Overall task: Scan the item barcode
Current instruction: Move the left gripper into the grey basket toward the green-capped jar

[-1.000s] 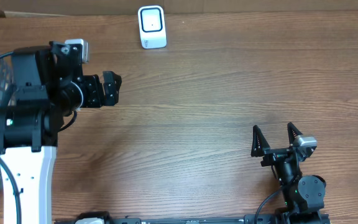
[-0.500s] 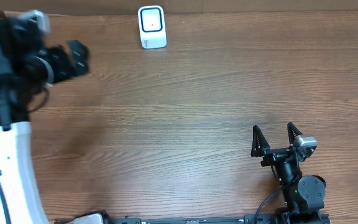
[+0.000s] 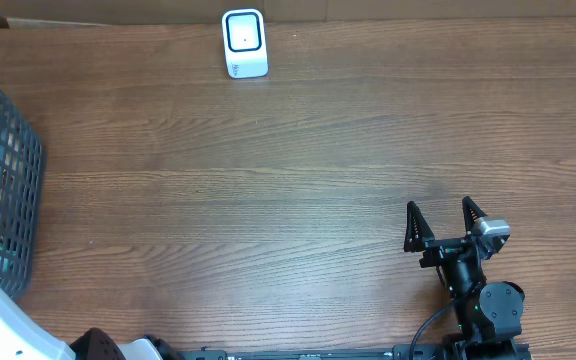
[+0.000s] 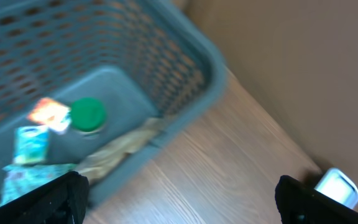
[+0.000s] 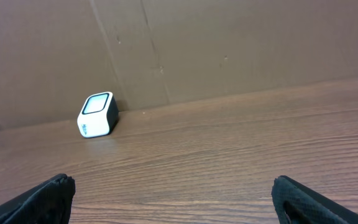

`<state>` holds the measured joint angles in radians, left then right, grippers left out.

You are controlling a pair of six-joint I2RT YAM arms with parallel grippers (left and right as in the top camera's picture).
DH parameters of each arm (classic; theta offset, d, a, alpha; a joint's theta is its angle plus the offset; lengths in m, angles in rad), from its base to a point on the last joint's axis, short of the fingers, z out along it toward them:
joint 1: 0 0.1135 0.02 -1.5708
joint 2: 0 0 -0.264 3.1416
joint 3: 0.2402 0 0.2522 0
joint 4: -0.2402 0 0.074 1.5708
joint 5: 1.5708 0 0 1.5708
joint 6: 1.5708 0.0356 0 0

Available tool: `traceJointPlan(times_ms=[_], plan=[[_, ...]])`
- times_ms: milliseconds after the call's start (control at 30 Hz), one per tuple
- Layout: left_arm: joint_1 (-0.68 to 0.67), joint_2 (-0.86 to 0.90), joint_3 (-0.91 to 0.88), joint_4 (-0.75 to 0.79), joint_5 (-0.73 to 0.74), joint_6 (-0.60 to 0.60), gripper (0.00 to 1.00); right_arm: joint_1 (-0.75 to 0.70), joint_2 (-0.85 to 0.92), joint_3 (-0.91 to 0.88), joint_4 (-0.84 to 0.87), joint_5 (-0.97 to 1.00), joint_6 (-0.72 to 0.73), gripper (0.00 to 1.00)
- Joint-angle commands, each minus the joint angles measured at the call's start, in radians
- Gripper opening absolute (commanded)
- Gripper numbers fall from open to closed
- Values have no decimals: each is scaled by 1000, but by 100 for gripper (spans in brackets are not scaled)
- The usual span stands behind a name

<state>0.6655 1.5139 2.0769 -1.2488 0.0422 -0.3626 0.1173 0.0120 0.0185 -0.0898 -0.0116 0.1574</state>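
Left wrist view: my left claw point(image 4: 180, 180) is spread as wide as it goes, holding nothing and touching nothing, its two dark fingers hanging above the counter point(image 4: 229, 155) beside the near wall of the basket point(image 4: 210, 56). My right claw point(image 3: 439, 205) is spread just as wide and is also empty, parked near the counter's near edge towards the right corner. The things to be scanned lie on the basket floor: a green round lid point(image 4: 87, 114), an orange and white packet point(image 4: 48, 112) touching it, a green packet point(image 4: 30, 143) just beside that, and a crumpled tan wrapper point(image 4: 123, 146) against the wall. The basket sits at the counter's left edge, and no wall stands between my left claw and those items. The scanner point(image 3: 245, 43) stands upright at the far edge, left of the middle, close to the cardboard wall point(image 5: 229, 43). Bare wood runs from the basket across to the right edge, so my right claw has a clear line to the scanner. The view into the basket is blurred, so I can read no label, and I can make out no writing on the scanner's face.
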Motion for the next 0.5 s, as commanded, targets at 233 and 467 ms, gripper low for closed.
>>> traceJointPlan(times_ms=[233,467], plan=[[154,110,11,-30,-53,-37,100,-5,-9,-10,6,0,3,100],[159,248,11,-26,-97,51,97,-5,-9,-10,6,0,3,100]])
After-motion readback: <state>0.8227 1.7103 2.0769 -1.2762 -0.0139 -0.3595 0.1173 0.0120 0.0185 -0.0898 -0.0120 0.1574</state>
